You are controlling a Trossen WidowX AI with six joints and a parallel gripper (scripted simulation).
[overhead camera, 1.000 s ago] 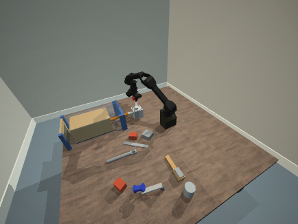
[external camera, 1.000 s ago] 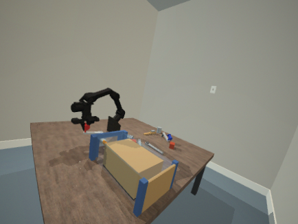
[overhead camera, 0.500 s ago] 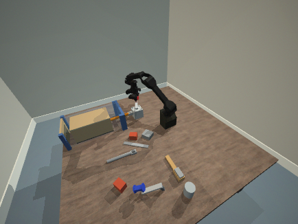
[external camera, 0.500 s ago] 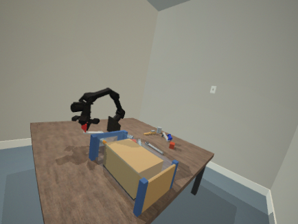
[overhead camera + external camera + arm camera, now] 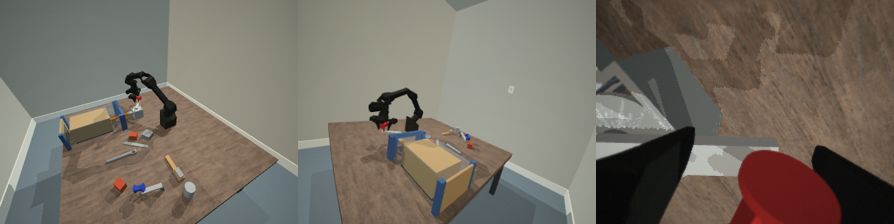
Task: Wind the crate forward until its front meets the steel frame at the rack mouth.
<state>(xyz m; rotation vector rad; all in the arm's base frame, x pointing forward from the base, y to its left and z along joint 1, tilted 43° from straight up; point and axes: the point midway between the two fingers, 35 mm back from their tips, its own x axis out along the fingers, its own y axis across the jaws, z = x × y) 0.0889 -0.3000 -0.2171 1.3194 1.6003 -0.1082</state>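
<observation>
Fingers [image 5: 134,98] [image 5: 384,128] spreading wide around red knob [image 5: 139,98] [image 5: 384,126] [image 5: 788,187], winding apparently paused; next calling for backing clear or regripping.

This looks to me like a small workshop corner: in front of my hand [image 5: 134,99] [image 5: 384,128] [image 5: 755,145] stands one wooden bench [image 5: 213,151] [image 5: 360,172] [image 5: 811,100], with a winch [image 5: 137,113] just below the hand, and wrenches and a clamped-looking crate [image 5: 90,124] [image 5: 430,158] farther away.
</observation>
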